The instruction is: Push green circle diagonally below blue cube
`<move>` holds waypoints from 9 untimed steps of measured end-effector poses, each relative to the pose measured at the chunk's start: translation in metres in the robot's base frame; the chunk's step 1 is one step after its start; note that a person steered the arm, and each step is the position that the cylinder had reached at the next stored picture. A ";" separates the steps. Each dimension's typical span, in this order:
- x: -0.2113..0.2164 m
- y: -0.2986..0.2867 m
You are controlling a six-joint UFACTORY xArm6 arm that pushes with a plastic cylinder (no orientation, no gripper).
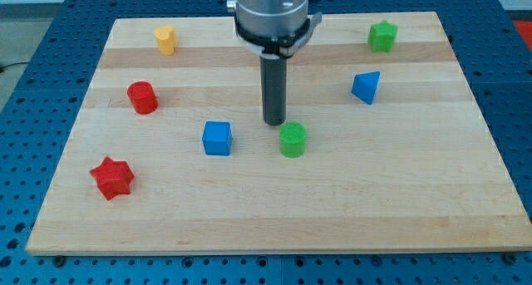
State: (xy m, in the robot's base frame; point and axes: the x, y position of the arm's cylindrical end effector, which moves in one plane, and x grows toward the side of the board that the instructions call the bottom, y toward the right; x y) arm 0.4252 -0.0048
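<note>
My tip [275,123], a bare rod gripping nothing, sits just above-left of the green circle [293,140], which lies right of the blue cube [217,139]; an off-centre shove could spin it away rightward.

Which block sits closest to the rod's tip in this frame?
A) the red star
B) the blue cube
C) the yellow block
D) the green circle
D: my tip stands just above and slightly to the view's left of the green circle, while the blue cube lies farther off to the view's left.
</note>
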 end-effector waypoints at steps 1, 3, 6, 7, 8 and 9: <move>0.008 0.009; 0.046 0.042; 0.125 0.068; 0.162 0.059; 0.161 0.022; 0.135 0.011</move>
State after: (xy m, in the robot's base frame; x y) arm 0.5606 0.0059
